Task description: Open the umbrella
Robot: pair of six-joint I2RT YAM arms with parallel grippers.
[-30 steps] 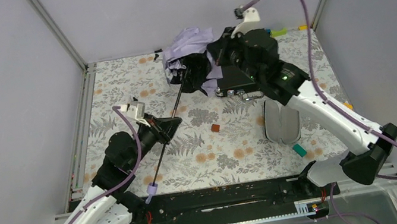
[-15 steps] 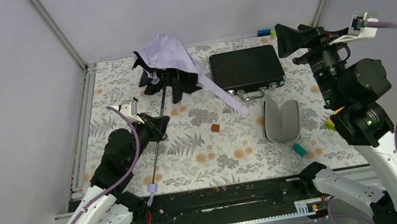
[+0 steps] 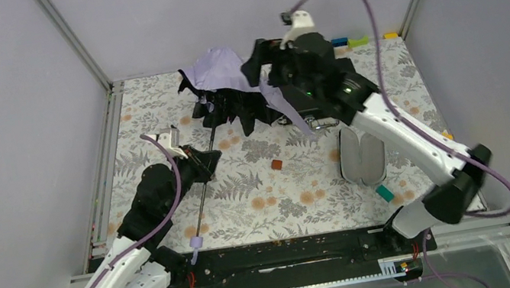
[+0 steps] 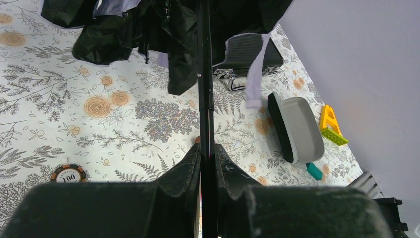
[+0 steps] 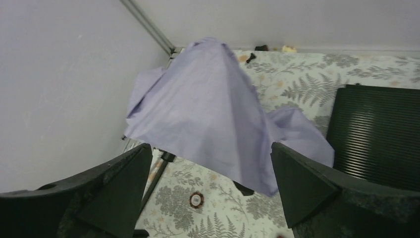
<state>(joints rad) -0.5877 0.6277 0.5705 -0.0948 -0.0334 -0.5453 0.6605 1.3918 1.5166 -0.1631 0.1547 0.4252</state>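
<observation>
left tool point(image 3: 212, 160) hovers left of centre well above the flowered surface point(image 3: 147, 115), its jaws closed on the thin black shaft point(image 4: 205, 99) of the umbrella point(image 3: 217, 72). the left wrist view shows both fingers point(image 4: 185, 166) pressed against the shaft from either side. the shaft runs diagonally from the lavender handle knob point(image 3: 194, 242) near the front edge of the surface, through the left tool, up to the canopy point(image 5: 208, 109) at the back. a round chip point(image 4: 68, 174) lies on the surface left of the shaft. the canopy is partly spread: pale lavender fabric rises to a tent-like peak, black folds point(image 4: 129, 29) hang below it, and a lavender strap point(image 4: 253, 74) dangles on the right. right tool point(image 3: 253, 67) hovers at the right side of the canopy, jaws wide open, holding nothing. in the right wrist view the fabric shows in the gap between its two spread fingers point(image 5: 119, 183). black briefcase point(image 5: 381, 134) lies flat just right of the canopy, largely under the right arm in the top view. open oval case point(image 3: 361, 158) with a grey inside lies nearer the front, with an orange block point(image 3: 277, 164) to its left and a teal block point(image 3: 384, 193) just in front of it.
</observation>
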